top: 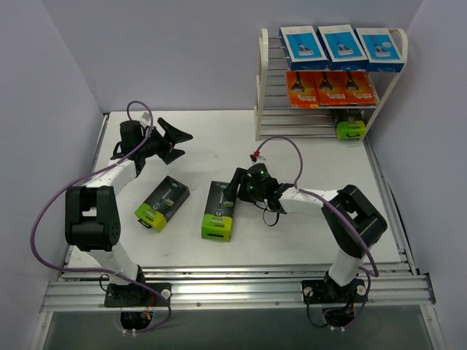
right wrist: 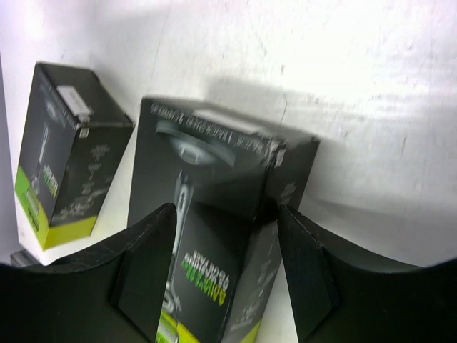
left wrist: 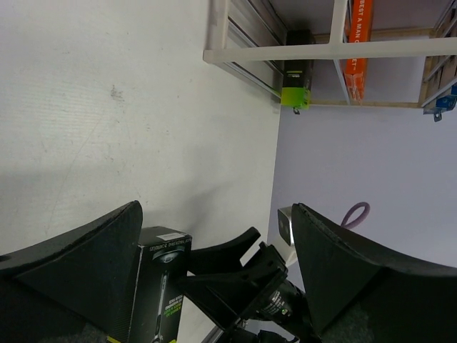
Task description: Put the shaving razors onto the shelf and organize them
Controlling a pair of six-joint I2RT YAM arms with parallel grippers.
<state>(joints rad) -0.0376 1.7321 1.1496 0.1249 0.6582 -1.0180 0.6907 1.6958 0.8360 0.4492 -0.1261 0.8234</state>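
At the middle of the white table lies a flat black cardboard razor pack with a lime-green end. It is face up, its long axis running near-to-far and the lime end toward the arms' bases. The right gripper reaches in from the right over this pack's dark far end. In the right wrist view its left black finger is in front of the pack's broad face, inside the left long edge, and the right one is by the pack's right side. That view is blurred, so I cannot tell whether they press it. The left gripper hovers well apart at the far left, jaws spread wide with nothing between them. A second black-and-lime pack lies diagonally just left of the first, nearer the left arm. The cream-white plastic rack with silvery rod tiers stands in the far right corner, away and to the right of the middle pack. Its top tier holds three blue-and-white packs side by side and its middle tier three orange packs. The lower tier holds a third black-and-lime pack at its right end, with bare rods to its left. The carry would likely end there.
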